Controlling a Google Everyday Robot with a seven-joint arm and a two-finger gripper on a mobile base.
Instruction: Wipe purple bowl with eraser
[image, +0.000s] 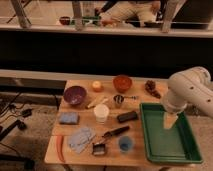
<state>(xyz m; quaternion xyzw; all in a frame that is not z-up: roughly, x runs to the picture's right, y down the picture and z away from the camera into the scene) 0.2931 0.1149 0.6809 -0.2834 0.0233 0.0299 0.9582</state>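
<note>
Eraser (127, 117), frame centre: judged light, stiff, flat; best gripped across its narrow sides. Purple bowl (75, 95), left-centre. Gripper (170, 121), right, poised over tray (172, 147): spread wide, empty.

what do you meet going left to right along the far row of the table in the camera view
purple bowl → small orange round thing → orange bowl → dark brown lumpy thing; further right and nearer, the pincer hangs over the green tray
</note>
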